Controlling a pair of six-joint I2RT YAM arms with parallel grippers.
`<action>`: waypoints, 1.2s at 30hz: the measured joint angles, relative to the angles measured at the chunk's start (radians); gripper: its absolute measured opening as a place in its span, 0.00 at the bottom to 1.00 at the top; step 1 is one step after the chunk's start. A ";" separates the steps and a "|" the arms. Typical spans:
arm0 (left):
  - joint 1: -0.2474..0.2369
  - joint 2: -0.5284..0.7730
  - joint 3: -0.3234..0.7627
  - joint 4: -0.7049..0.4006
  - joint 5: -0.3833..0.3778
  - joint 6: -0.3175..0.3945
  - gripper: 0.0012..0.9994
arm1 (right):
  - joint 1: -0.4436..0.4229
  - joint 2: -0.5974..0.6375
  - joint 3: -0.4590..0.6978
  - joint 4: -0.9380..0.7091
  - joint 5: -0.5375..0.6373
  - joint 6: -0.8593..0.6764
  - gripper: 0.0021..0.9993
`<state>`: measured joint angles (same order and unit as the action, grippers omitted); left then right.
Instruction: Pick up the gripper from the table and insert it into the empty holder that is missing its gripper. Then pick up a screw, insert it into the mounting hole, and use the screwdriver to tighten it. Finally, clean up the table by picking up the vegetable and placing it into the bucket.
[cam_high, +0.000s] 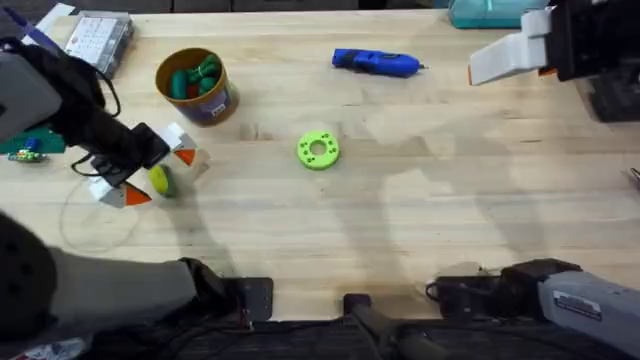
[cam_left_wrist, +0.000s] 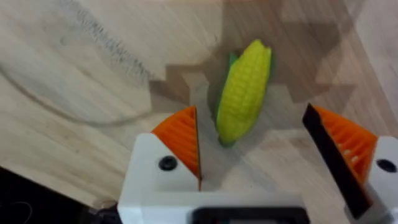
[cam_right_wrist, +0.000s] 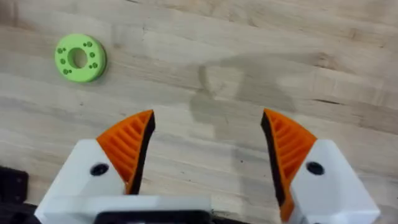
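Overhead: the left end effector (cam_high: 150, 172) straddles, wide open, the small yellow corn-shaped toy vegetable (cam_left_wrist: 243, 90) lying on the plank bench (cam_high: 420, 220); the yellow-tan round bucket (cam_high: 196, 86) waits at 1 o'clock, so cleanup remains.

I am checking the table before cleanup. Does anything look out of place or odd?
The vegetable, a yellow toy corn, lies loose on the table between the open left gripper's fingers, not in the bucket. The screwdriver lies flat; nothing looks spilled or damaged.

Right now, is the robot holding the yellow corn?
Not yet. The left gripper is open around the corn, which lies on the table. The right gripper is open too, holding nothing.
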<state>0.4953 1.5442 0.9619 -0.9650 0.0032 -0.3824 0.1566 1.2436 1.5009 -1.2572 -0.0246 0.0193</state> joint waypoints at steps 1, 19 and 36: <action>0.000 0.020 0.000 0.015 0.000 0.000 0.99 | 0.000 0.000 0.000 0.000 0.000 0.000 1.00; 0.000 0.073 0.045 -0.012 0.009 -0.003 0.03 | 0.000 0.000 0.000 0.000 0.000 0.000 1.00; -0.194 -0.079 0.478 -0.019 0.152 0.167 0.03 | 0.000 0.000 0.000 0.000 0.000 0.000 1.00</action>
<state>0.3017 1.4650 1.4403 -0.9839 0.1550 -0.2152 0.1566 1.2438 1.5009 -1.2572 -0.0244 0.0196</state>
